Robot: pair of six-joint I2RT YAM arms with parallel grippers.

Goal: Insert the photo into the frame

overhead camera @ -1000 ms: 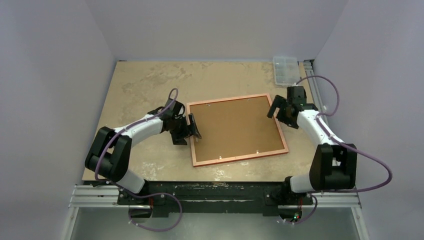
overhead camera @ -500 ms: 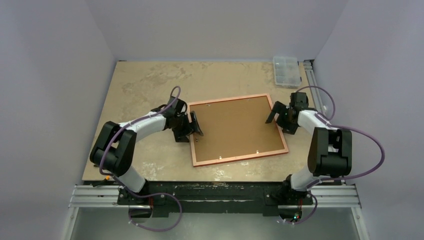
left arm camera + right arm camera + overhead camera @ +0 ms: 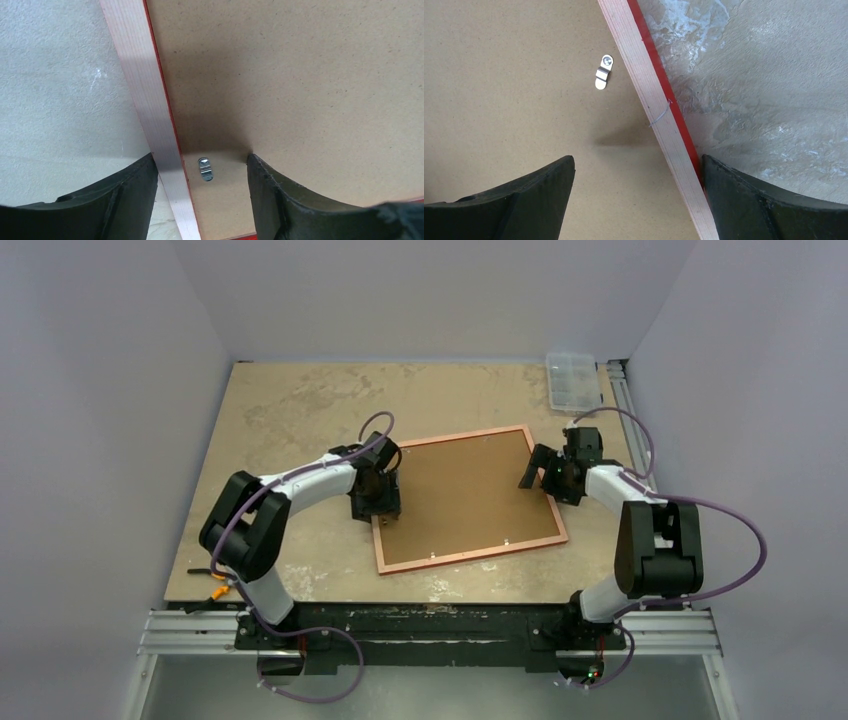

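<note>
Brown backing board (image 3: 465, 495) inside frame (image 3: 473, 554); clear box (image 3: 572, 380) contents unclear.

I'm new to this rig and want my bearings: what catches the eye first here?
A thin red-edged rectangular picture frame lies face down at centre, its plain brown backing board upward. The left fingers straddle its left edge, the right fingers its right edge, both spread open.

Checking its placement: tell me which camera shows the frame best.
Top external: the frame lies back-up with nearly its whole outline visible. Left wrist shows only a strip of its edge and one clip; right wrist only an edge strip and another clip.
</note>
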